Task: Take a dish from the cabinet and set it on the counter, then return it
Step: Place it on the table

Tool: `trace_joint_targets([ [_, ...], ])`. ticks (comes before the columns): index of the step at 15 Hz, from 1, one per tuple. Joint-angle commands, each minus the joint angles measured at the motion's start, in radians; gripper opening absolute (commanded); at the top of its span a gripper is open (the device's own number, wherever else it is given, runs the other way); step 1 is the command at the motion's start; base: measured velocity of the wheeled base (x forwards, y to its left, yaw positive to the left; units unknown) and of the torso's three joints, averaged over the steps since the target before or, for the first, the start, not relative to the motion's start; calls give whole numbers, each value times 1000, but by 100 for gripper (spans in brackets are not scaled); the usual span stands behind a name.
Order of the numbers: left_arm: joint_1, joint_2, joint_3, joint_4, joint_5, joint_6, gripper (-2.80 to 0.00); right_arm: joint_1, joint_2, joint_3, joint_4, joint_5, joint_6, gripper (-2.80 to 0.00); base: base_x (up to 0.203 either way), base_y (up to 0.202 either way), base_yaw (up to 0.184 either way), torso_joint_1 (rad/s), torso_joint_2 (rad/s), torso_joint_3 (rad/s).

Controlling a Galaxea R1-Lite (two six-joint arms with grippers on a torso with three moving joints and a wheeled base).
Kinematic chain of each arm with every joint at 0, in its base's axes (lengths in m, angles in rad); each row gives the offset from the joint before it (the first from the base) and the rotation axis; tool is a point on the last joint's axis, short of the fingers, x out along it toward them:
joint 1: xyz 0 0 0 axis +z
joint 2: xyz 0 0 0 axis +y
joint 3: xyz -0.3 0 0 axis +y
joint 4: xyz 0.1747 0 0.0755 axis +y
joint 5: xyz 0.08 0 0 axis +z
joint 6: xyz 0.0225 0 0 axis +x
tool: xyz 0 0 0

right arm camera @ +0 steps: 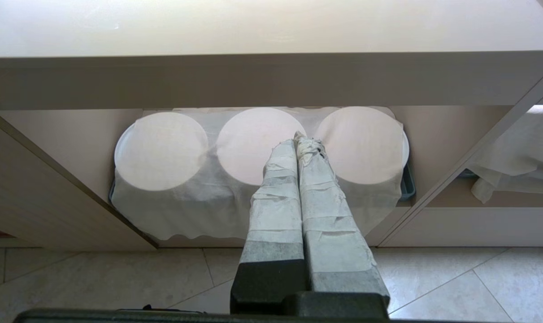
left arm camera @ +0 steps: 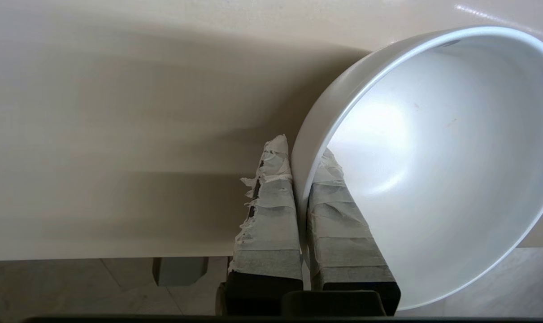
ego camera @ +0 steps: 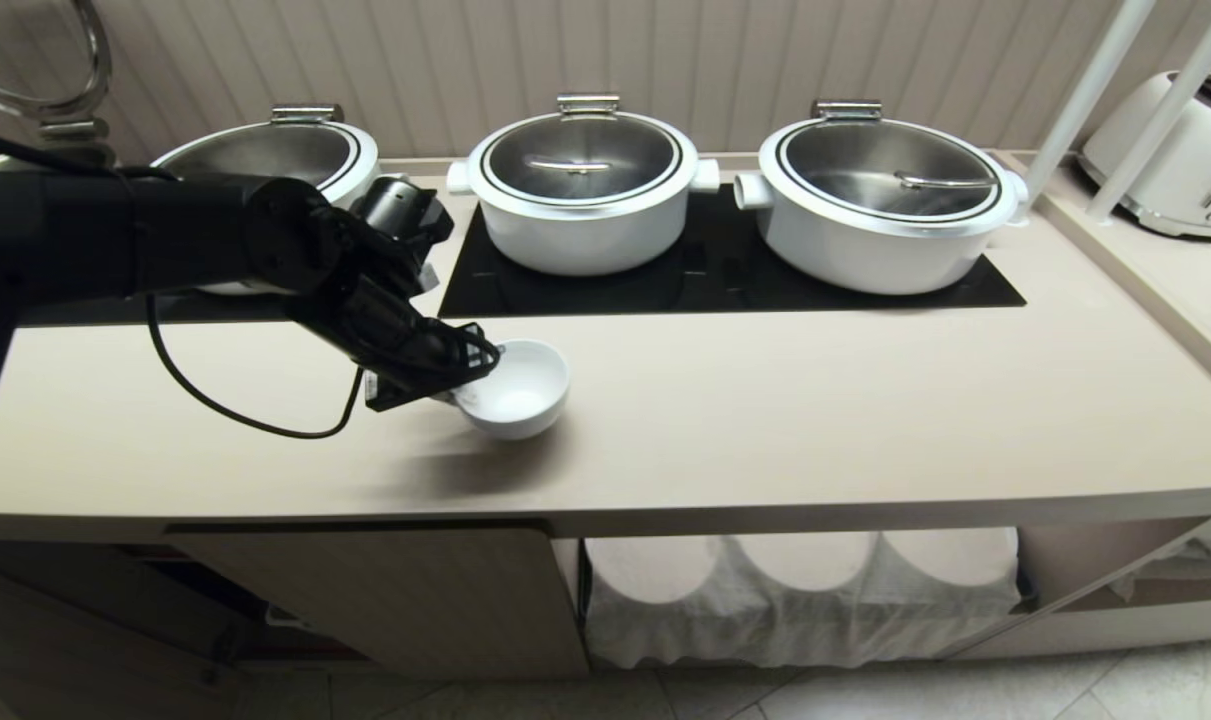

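White tape wraps the fingers [left arm camera: 271, 215] of the left tool [ego camera: 465, 385], and they are clenched on the rim of the dish [ego camera: 517, 390]. One finger is inside the dish and one is outside, with the thin wall pinched between them. The dish is a small, deep, shiny white bowl. It tips a little toward the tool, and I cannot tell if its bottom touches the surface [ego camera: 765, 400]. It is over the front part of the beige surface, near the front edge.

Behind the dish, a flat black glass panel [ego camera: 725, 280] is set into the surface. Two big white pots sit on that panel: the middle pot [ego camera: 583, 195] is right behind the dish, and the right pot [ego camera: 880, 200] is behind it and well off to the right. A third pot [ego camera: 275, 155] is behind the dish to the left, partly hidden by the black arm.

Below the dish, under the surface, is the cabinet [ego camera: 395, 595] with a beige door. Beside that door, a pale cloth [ego camera: 795, 600] covers three round things on an open shelf.

The right tool [right arm camera: 300, 148] is down low, facing that cloth, with its taped fingers pressed together and nothing between them.
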State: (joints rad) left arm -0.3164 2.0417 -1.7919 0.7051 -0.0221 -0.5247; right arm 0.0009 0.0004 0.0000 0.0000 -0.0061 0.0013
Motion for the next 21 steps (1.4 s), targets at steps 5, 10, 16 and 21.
trace_joint_targets([
  [5, 0, 21, -40, 30, 13, -1, -280, 1, 0, 0, 0, 0, 0, -280, 0, 0, 0, 0, 0, 0],
  [10, 0, 40, -60, 31, 22, -1, -280, 1, 0, 0, 0, 0, 0, -280, 0, 0, 0, 0, 0, 0],
  [16, 2, 57, -70, 30, 22, -1, -280, 1, 0, 0, 0, 0, 0, -280, 0, 0, 0, 0, 0, 0],
  [21, 0, 78, -92, 30, 22, -1, -280, 1, 0, 0, 0, 0, 0, -280, 0, 0, 0, 0, 0, 0],
])
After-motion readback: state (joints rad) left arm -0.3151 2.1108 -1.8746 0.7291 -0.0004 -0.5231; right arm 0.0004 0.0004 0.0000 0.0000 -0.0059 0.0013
